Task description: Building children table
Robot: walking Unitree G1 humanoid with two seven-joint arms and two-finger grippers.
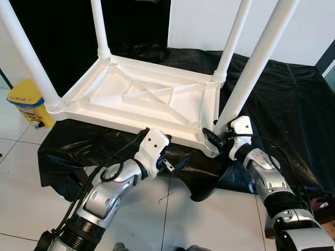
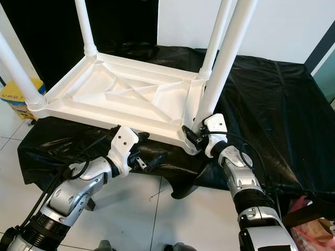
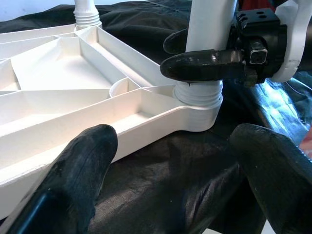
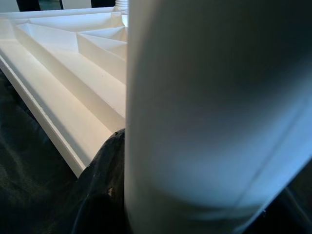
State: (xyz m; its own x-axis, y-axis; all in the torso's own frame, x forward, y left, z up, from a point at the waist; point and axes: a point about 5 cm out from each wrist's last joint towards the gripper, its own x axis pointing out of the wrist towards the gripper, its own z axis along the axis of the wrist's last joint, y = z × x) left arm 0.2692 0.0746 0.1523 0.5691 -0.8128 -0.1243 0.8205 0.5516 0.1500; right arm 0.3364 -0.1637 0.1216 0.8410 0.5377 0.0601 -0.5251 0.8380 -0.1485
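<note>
Four table legs [image 1: 251, 68] cropped | right gripper [image 3: 204, 66] clamps one | base hidden

- A plain indoor room, more a makeshift work area than a lived-in one: white tiled floor [image 1: 21, 157] and bare white wall [image 1: 204, 23].
- A low platform draped in a black plastic sheet [image 1: 293, 104] serves as the work surface.
- An upturned white plastic table [image 1: 146, 97] lies on it (legs pointing up).
- A yellow bucket [image 1: 26, 102] stands on the floor beside the platform.
</note>
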